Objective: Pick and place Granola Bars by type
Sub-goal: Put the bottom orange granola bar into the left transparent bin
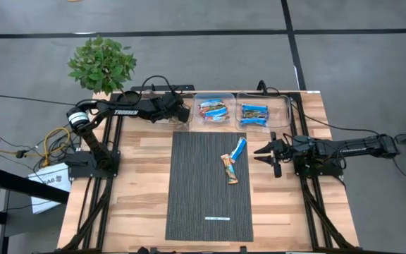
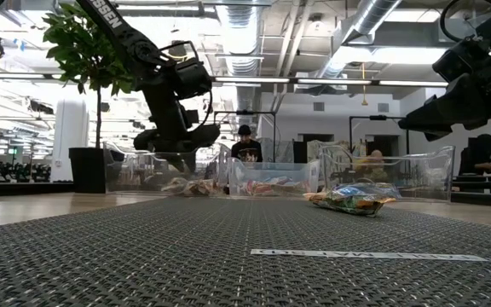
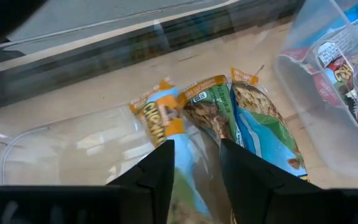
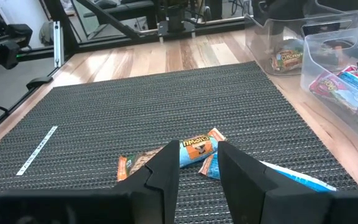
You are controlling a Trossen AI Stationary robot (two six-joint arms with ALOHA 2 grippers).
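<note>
High view: nearest the lens, the two arms span the desk (image 1: 139,152). The left hand (image 1: 177,111) hangs over the first of three clear bins at the mat's twelve o'clock edge; the middle bin (image 1: 212,109) holds red-and-blue bars and the right bin (image 1: 262,111) holds bright blue ones, so the sorting by type looks well along. Two Granola Bars (image 1: 234,161) remain on the dark mat (image 1: 210,185), a blue one and a tan one touching end to end. The right hand (image 1: 268,153) waits at their three o'clock, fingers spread, holding nothing.

Low view: the mat and its white strip (image 2: 368,255) lie closest; the loose bars (image 2: 353,198) sit ahead of the bins, and the left hand (image 2: 176,136) dips into the left bin (image 2: 135,170).

Left wrist view: dark fingers (image 3: 157,174) stand a little apart above tan-orange and green-wrapped bars (image 3: 219,115) in the bin. They seem to grip nothing, and the tips are in full view.

Right wrist view: its fingers (image 4: 163,168) are parted and empty, aimed at the orange-labelled bar (image 4: 197,148) just beyond them, probably the next pick.
</note>
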